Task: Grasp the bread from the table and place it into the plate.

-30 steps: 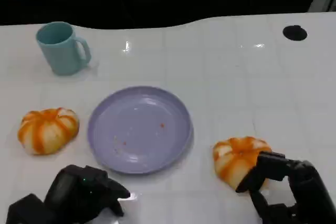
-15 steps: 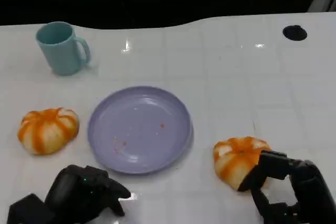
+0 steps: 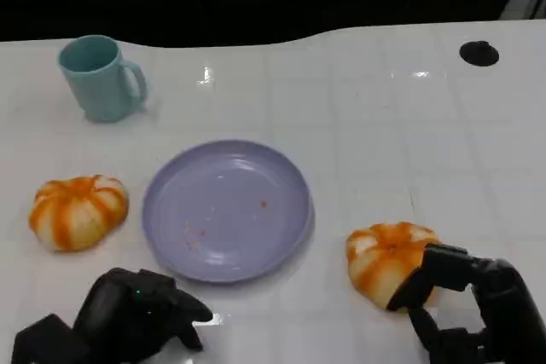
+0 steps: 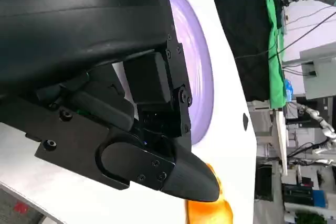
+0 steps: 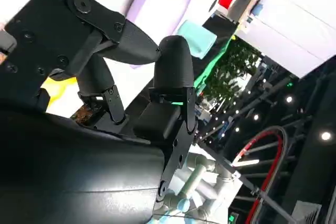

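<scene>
Two orange-and-white round breads lie on the white table. One bread (image 3: 77, 210) sits left of the purple plate (image 3: 226, 210); the other bread (image 3: 384, 257) lies to the plate's right. My right hand (image 3: 473, 304) is at this bread's near right side, its fingertips (image 3: 426, 274) held above it, fingers nearly closed. My left hand (image 3: 128, 317) rests on the table in front of the plate with its fingers curled in, holding nothing. The left wrist view shows the plate (image 4: 202, 77) and a bread (image 4: 210, 211) beyond the curled fingers. The plate holds only a few crumbs.
A teal mug (image 3: 101, 77) stands at the back left. A small black disc (image 3: 479, 53) lies at the back right. The table's far edge (image 3: 273, 40) meets a dark background.
My right hand has stayed at the bread's near right side. Both breads, the plate and my left hand have stayed in place.
</scene>
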Controlling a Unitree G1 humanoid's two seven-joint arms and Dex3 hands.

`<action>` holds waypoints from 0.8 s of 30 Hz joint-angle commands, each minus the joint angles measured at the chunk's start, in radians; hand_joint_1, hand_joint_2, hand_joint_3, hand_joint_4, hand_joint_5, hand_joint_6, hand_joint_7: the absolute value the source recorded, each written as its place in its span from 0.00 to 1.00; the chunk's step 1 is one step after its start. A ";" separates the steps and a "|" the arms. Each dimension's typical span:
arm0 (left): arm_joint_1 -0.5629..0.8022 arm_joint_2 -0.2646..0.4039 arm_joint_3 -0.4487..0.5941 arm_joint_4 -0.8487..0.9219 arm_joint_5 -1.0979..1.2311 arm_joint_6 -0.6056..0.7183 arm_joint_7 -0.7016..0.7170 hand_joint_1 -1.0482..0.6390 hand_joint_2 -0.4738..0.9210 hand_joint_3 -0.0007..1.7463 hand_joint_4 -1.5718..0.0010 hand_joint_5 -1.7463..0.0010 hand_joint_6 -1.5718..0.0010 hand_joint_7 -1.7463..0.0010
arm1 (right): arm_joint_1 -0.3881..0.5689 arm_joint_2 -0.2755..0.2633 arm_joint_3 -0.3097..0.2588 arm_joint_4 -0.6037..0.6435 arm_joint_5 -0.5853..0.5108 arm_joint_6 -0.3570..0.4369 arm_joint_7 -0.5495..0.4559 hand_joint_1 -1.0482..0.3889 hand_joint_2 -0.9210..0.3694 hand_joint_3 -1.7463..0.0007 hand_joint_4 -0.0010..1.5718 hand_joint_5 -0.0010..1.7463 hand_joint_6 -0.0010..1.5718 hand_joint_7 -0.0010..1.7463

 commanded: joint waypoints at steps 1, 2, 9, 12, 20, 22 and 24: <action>0.004 0.013 0.003 -0.003 0.000 0.001 0.005 0.00 1.00 0.05 0.17 0.41 0.02 0.84 | 0.010 -0.022 -0.010 -0.071 0.018 0.040 0.025 0.56 0.23 0.56 0.50 0.69 0.58 0.36; 0.004 0.014 0.002 -0.005 0.003 0.004 0.008 0.00 1.00 0.05 0.17 0.41 0.02 0.84 | 0.017 -0.036 -0.005 -0.107 0.013 0.078 0.049 0.53 0.22 0.58 0.46 0.67 0.56 0.34; 0.002 0.015 0.000 -0.005 0.006 0.001 0.007 0.00 1.00 0.05 0.17 0.41 0.02 0.84 | 0.097 -0.101 0.014 -0.391 -0.023 0.378 0.208 0.40 0.05 0.87 0.21 0.46 0.34 0.16; 0.003 0.013 0.000 -0.007 0.004 0.005 0.008 0.00 1.00 0.06 0.18 0.41 0.02 0.84 | 0.125 -0.143 0.012 -0.526 -0.063 0.503 0.275 0.35 0.01 0.93 0.12 0.36 0.26 0.08; 0.007 0.010 -0.003 -0.013 0.008 -0.001 0.009 0.00 1.00 0.05 0.17 0.42 0.02 0.84 | 0.163 -0.224 0.015 -0.802 -0.140 0.775 0.424 0.30 0.00 0.96 0.03 0.21 0.19 0.00; 0.008 0.009 -0.005 -0.014 0.009 -0.003 0.011 0.00 1.00 0.05 0.17 0.42 0.02 0.84 | 0.164 -0.244 0.019 -0.853 -0.174 0.832 0.460 0.29 0.00 0.96 0.01 0.20 0.17 0.00; 0.009 0.007 -0.006 -0.016 0.010 0.000 0.013 0.00 1.00 0.05 0.17 0.42 0.02 0.84 | 0.161 -0.256 0.025 -0.888 -0.198 0.881 0.490 0.27 0.00 0.95 0.00 0.18 0.16 0.00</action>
